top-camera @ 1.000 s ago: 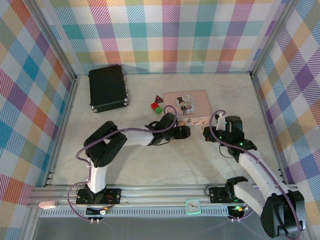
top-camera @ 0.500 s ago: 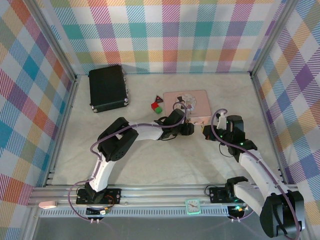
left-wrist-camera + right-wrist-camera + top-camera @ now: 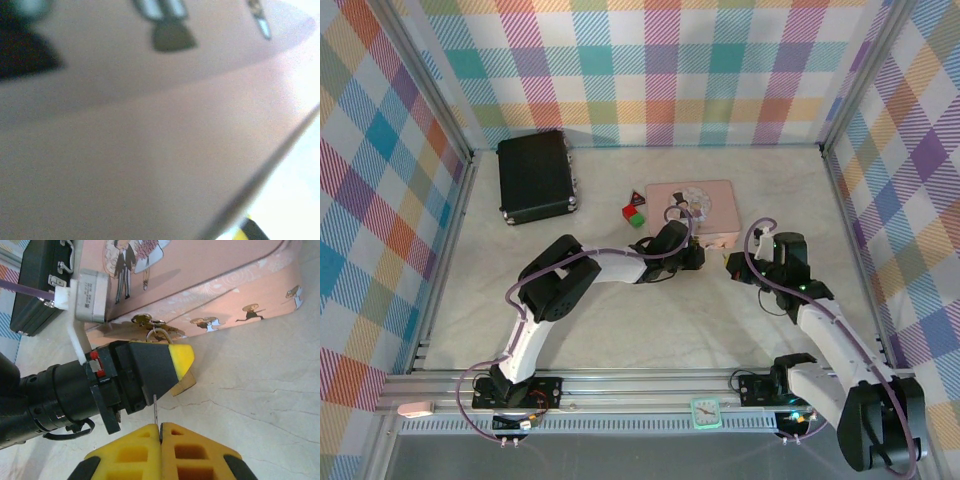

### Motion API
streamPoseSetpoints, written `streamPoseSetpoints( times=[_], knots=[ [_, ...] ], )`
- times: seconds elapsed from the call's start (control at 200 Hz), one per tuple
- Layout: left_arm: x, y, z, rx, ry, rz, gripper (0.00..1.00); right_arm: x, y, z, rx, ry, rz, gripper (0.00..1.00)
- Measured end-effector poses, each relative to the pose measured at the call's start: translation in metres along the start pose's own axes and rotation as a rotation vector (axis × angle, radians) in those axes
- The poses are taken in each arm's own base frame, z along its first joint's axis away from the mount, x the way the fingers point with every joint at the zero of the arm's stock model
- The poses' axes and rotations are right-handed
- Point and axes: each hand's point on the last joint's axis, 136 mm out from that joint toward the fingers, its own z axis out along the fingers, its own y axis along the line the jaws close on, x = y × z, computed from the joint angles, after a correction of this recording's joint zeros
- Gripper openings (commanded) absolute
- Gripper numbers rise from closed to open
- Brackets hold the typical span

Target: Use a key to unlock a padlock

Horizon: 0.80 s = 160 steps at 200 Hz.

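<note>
The small brass padlock (image 3: 184, 384) hangs by its silver shackle (image 3: 159, 335) from the latch on the front of the pink box (image 3: 210, 270). My left gripper (image 3: 185, 372), black with a yellow tip, is shut on the padlock body, right against the box front (image 3: 698, 256). Just in front of it my right gripper (image 3: 161, 429) is shut on the key (image 3: 155, 407). The thin blade stands up from between the yellow fingers, its tip close under the left gripper and apart from the padlock. In the top view the right gripper (image 3: 730, 266) sits just right of the left one. The pink box (image 3: 150, 150) is a close blur in the left wrist view.
A black case (image 3: 535, 176) lies at the back left. Small red and green blocks (image 3: 633, 213) and a red triangular piece (image 3: 637, 196) sit left of the pink box (image 3: 710, 200). Checked walls close in the table (image 3: 620, 320) on three sides.
My left arm has pushed forward to the box front and its jaws have closed on the padlock. The right arm has held still with the key.
</note>
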Motion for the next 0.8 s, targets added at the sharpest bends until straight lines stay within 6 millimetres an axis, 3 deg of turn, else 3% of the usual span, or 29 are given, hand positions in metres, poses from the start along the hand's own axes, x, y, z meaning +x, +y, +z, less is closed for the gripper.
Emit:
streamPoseSetpoints(
  times=[0.365, 0.58, 0.8],
  knots=[
    [-0.016, -0.013, -0.012, 0.111, -0.002, -0.224, 0.00, 0.029, -0.027, 0.020, -0.124, 0.102, 0.239, 0.00],
    [-0.038, -0.029, -0.020, 0.232, -0.047, -0.366, 0.00, 0.027, -0.015, 0.025, -0.266, 0.139, 0.287, 0.00],
    [-0.047, -0.038, -0.025, 0.304, -0.066, -0.435, 0.00, 0.023, -0.008, 0.027, -0.354, 0.142, 0.294, 0.00]
  ],
)
